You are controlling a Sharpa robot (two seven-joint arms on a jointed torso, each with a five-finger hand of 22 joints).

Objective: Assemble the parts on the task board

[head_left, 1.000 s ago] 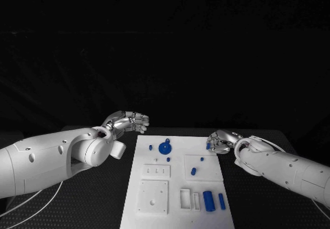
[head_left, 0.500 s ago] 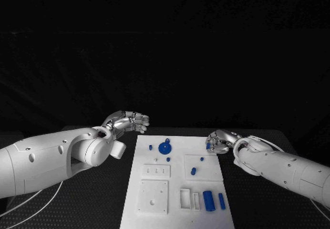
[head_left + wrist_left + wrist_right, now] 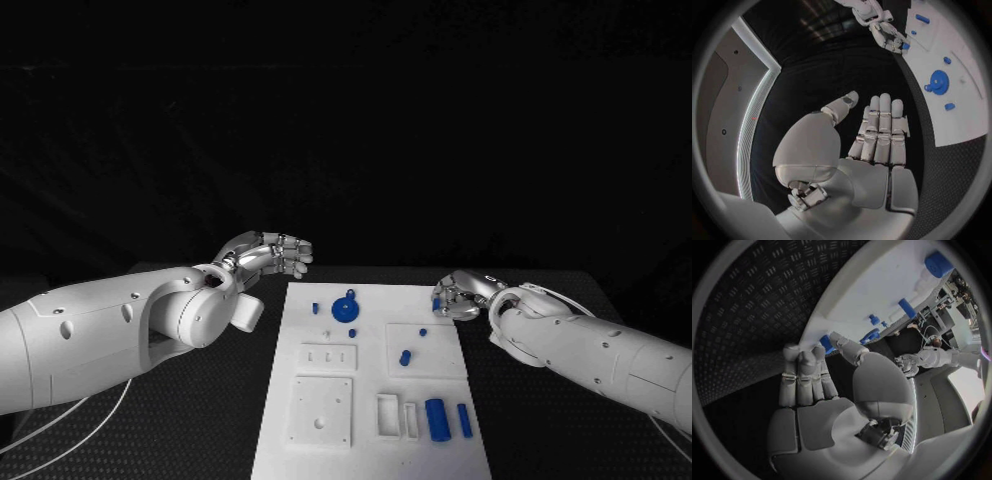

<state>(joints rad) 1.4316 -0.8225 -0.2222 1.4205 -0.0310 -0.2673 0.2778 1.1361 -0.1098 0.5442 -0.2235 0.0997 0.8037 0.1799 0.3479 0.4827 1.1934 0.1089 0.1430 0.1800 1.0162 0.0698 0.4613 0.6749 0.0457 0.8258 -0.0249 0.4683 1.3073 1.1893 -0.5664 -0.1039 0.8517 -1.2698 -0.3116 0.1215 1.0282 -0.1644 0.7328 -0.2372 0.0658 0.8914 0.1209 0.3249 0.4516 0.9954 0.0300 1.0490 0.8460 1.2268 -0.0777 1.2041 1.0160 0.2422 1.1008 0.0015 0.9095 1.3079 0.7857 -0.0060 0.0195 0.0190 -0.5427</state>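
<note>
almost nothing had changed over the last second. the right hand [image 3: 459, 296] was still at the far right corner of the task board [image 3: 369, 400], and its fingers stayed curled around a small blue part [image 3: 826, 343] pinched between thumb and fingertips right at the board's edge. from these pictures i judged it was grasping that piece, either just lifted or about to be carried inward.

the left hand [image 3: 268, 255] had not moved: it hovered off the board's far left corner, fingers straight and close together, thumb apart, grasping nothing.

the rest lay as before. the blue gear [image 3: 346, 308] sat between the two hands, nearer the left one, with a small blue peg [image 3: 316, 309] just beside it on the left hand's side. two blue blocks [image 3: 437, 421] rested at the near end, well apart from both hands.

the task looked barely begun; the next move probably called for bringing the pinched part to its seat.
</note>
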